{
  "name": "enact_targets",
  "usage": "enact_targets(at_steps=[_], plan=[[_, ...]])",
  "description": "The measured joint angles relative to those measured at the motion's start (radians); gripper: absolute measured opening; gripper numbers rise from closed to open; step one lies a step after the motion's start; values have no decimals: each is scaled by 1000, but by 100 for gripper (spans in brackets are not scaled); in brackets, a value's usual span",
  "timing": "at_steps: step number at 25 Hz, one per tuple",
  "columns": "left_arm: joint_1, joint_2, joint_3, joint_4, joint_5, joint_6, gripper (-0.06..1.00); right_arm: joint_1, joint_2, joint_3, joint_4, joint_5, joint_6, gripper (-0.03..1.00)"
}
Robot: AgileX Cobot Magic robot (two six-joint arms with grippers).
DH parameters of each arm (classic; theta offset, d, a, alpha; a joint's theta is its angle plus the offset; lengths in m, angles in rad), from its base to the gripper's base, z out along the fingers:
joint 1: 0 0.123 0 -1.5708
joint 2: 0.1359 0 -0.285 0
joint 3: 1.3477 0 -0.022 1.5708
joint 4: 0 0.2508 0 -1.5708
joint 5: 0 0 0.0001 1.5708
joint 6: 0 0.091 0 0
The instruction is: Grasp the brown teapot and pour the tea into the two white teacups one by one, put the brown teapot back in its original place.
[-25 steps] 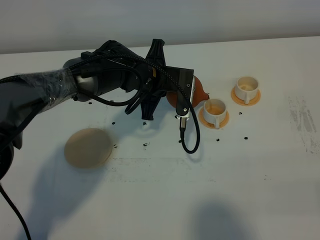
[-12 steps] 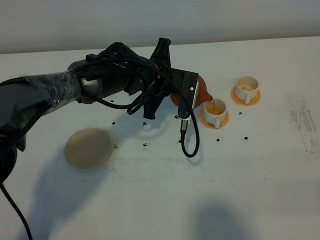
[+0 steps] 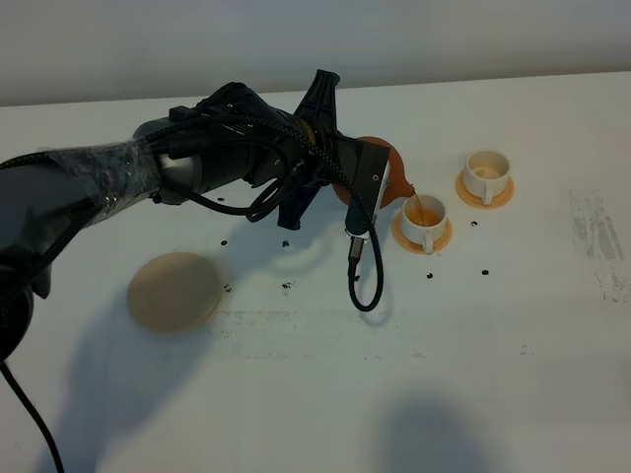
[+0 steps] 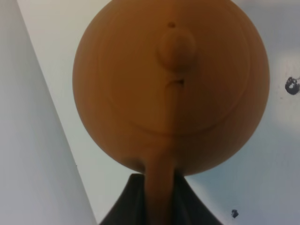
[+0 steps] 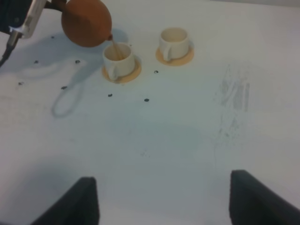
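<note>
My left gripper (image 4: 159,201) is shut on the loop handle of the brown teapot (image 4: 171,84), whose lid knob faces the left wrist camera. In the high view the teapot (image 3: 390,179) hangs tilted, spout down, over the nearer white teacup (image 3: 426,215). A thin stream of tea (image 3: 416,204) runs from the spout into that cup. The second teacup (image 3: 486,172) stands on its orange saucer to the right and farther back. The tan coaster (image 3: 175,291) lies bare at the left. My right gripper (image 5: 164,201) is open, high over bare table, well short of the cups (image 5: 117,58).
A black cable loop (image 3: 363,281) hangs from the left wrist down to the table near the poured cup. Small black specks (image 3: 431,275) dot the white table (image 3: 493,345) around the cups. A faint scuffed patch (image 3: 596,232) marks the right side.
The left wrist has rolled further, tipping the teapot more steeply toward the nearer cup. Tea now streams from the spout into it. The cable loop swung slightly left.
</note>
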Motion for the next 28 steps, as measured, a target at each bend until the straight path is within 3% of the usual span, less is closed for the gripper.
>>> enact_targets(at_steps=[28], plan=[[0,1,-39,25,-6,99,10,0,0,0,0,0,0,59]])
